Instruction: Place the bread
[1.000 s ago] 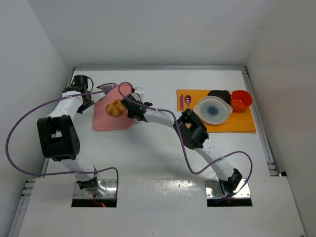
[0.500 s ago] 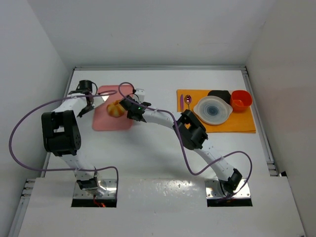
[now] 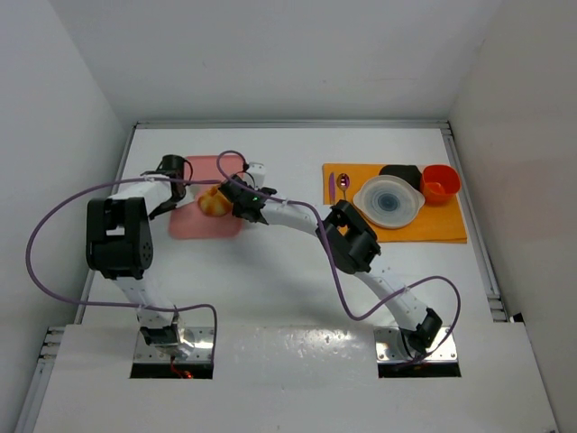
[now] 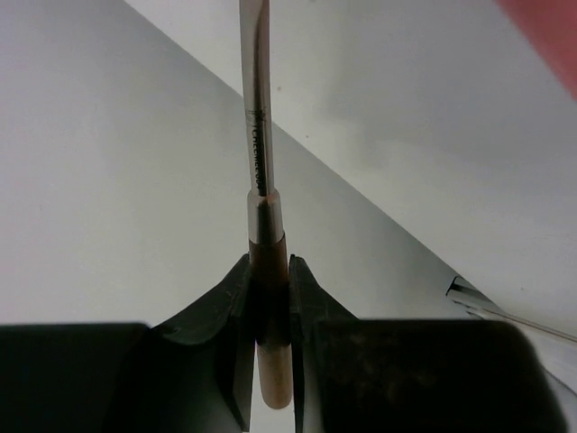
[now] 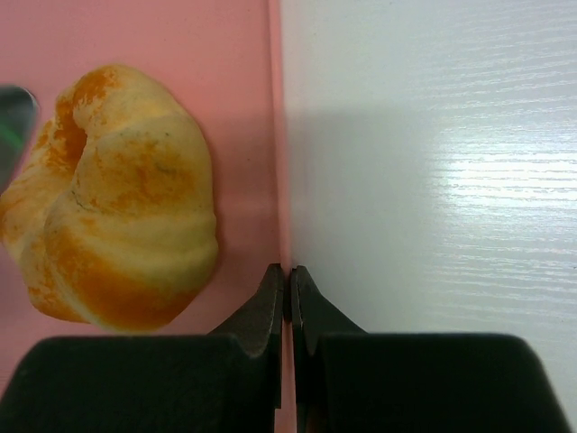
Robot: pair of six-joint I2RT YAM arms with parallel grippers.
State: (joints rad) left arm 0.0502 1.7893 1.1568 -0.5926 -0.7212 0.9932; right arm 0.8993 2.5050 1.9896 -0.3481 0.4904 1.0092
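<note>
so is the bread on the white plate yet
No, the bread lies on the pink mat at the left, while the white plate sits apart on the orange mat at the right.

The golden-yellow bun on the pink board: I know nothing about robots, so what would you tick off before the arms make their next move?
1. The round golden-yellow bun lies flat on the pink board: ok.
2. No gripper holds the bun: ok.
3. The left gripper is shut firmly on the brown-handled spatula: ok.
4. The right gripper is shut at the board's edge, beside the bun and not touching it: ok.
5. Whether the right gripper pinches the board itself: cannot tell.
6. The spatula's blade is clear of the bun: cannot tell, as its tip is hard to make out.
</note>
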